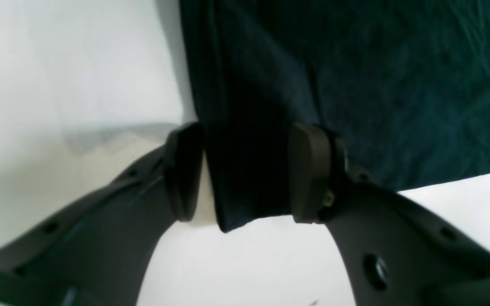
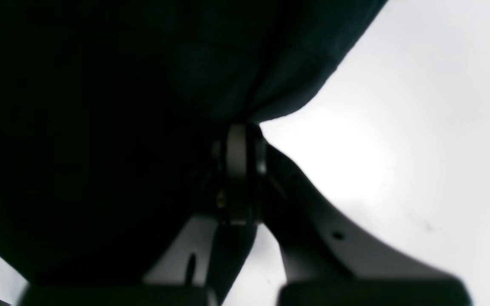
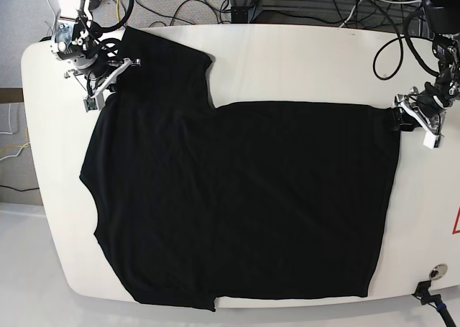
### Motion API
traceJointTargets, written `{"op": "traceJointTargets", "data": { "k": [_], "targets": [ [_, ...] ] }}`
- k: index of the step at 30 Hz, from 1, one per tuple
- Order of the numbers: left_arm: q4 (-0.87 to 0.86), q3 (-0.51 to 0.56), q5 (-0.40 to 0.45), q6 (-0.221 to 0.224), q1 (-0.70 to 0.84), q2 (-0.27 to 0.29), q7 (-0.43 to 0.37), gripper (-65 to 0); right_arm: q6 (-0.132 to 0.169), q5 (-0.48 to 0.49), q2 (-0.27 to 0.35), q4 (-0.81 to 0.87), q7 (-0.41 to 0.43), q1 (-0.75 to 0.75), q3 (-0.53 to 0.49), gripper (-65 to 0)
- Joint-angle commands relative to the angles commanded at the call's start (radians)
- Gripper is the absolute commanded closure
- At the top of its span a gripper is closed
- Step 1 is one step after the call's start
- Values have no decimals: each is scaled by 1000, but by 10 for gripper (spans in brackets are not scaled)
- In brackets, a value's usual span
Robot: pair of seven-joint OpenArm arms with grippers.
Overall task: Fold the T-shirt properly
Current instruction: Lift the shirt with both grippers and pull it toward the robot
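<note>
Since the T-shirt (image 3: 237, 197) lies flat and unfolded on the tabletop (image 3: 302, 61), folding's barely begun: right tool (image 2: 238, 170) is clenched on the sleeve, left tool (image 1: 245, 174) straddles a corner, jaws released.

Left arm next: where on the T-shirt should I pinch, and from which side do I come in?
Take the T-shirt at its hem corner, coming in from the table's bare edge. That corner already lies between the open left gripper pads, flat on the table, so closing there looks likely to catch it.
</note>
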Motion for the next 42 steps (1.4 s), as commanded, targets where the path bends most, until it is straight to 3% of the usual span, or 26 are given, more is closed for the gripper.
{"op": "traceJointTargets", "data": {
  "k": [8,10,16,23,29,38,39,42],
  "targets": [
    [13,-3,-47,-3,2,15,13,-282,1,2,0,-1,1,-2,0,0],
    [-13,4,-33,11,-1,21,40,-252,-6,-12,-5,-18,-23,-1,-2,0],
    [-10,4,-22,13,-10,30,60,0,-5,-6,-3,-12,-16,-7,-3,0],
    [-16,12,36,14,-40,36,109,0,0,-6,-5,-18,-13,-12,-10,0],
    [-17,15,34,7,-36,26,133,0,-1,-1,-7,-14,-14,-34,-14,0],
    [98,-8,-3,4,65,-65,134,0,5,-1,-8,111,-31,-132,6,0],
    [45,3,-23,-34,21,-34,152,0,-10,6,-1,45,29,-76,0,0],
    [104,-48,-52,-62,81,-47,183,0,-9,7,1,84,25,-112,14,0]
  ]
}}
